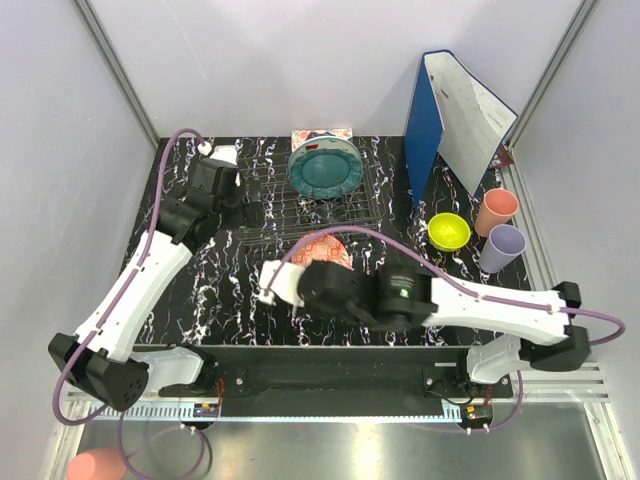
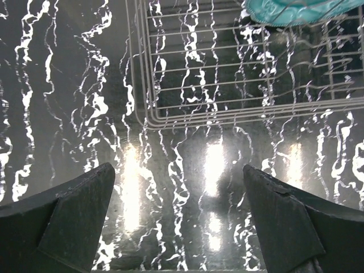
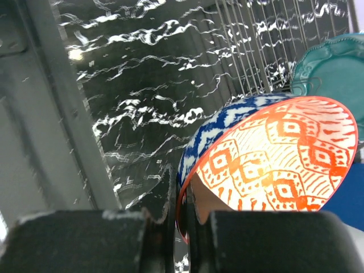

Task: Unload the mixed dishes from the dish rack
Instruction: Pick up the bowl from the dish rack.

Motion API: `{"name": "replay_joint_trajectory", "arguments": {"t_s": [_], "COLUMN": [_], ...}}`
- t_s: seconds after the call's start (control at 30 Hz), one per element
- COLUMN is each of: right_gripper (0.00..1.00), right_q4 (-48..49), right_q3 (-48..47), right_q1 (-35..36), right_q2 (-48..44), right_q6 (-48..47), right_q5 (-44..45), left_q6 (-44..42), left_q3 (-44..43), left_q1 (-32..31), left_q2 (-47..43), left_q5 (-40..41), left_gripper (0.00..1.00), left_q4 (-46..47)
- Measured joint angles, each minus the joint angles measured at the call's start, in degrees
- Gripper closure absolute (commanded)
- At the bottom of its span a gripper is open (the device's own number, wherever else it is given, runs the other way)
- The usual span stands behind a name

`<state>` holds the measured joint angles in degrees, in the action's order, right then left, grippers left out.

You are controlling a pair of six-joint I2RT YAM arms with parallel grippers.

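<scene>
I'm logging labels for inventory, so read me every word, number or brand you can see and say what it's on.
No text is readable in any view.
On the blue binder, the white sheet is too small to read.
On the patterned book, pattern only, no letters discernible.
On the blue-white patterned bowl, ornament only, no words.

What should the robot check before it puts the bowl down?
1. Right gripper pinching the blue-white patterned bowl by its rim: ok.
2. Bowl's height above the table: cannot tell.
3. Left gripper open and empty, near the dish rack: ok.
4. Rack emptied: not ok, the teal scalloped plate stands in it.
5. Yellow-green bowl, pink cup and lilac cup out on the table: ok.
</scene>
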<state>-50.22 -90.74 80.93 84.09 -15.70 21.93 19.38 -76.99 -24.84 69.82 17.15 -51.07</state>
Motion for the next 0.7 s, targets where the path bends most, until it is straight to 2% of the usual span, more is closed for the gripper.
{"name": "replay_joint_trajectory", "arguments": {"t_s": [0.23,0.27,0.3,0.43,0.7], "right_gripper": [1.00,1.00,1.00,1.00,1.00], "right_q4": [-6.7,-7.1,-7.5,-8.2,-6.1], "right_q3": [3.5,4.8,6.4,12.1,17.2], "right_q1": [10.0,11.1,11.9,12.8,12.8], "right_q2": [-5.5,-5.5,-5.5,-5.9,-7.1], "right_q6": [0.0,-0.3,-0.7,-2.5,-6.0], "right_q5": [3.6,4.0,3.9,3.8,3.5], "left_q6": [-2.2,-2.4,-2.7,-3.3,-2.3], "left_q3": [-1.7,-1.7,-1.7,-1.7,-2.1], "left_q1": [0.1,0.0,0.0,-0.6,-5.1], "left_q2": [2.5,2.7,2.7,2.6,-1.1], "left_q5": [-5.2,-6.6,-8.0,-12.2,-19.0], "left_gripper": [0.01,0.03,0.11,0.18,0.20], "left_q4": [-3.1,-3.5,-3.8,-5.8,-10.4]}}
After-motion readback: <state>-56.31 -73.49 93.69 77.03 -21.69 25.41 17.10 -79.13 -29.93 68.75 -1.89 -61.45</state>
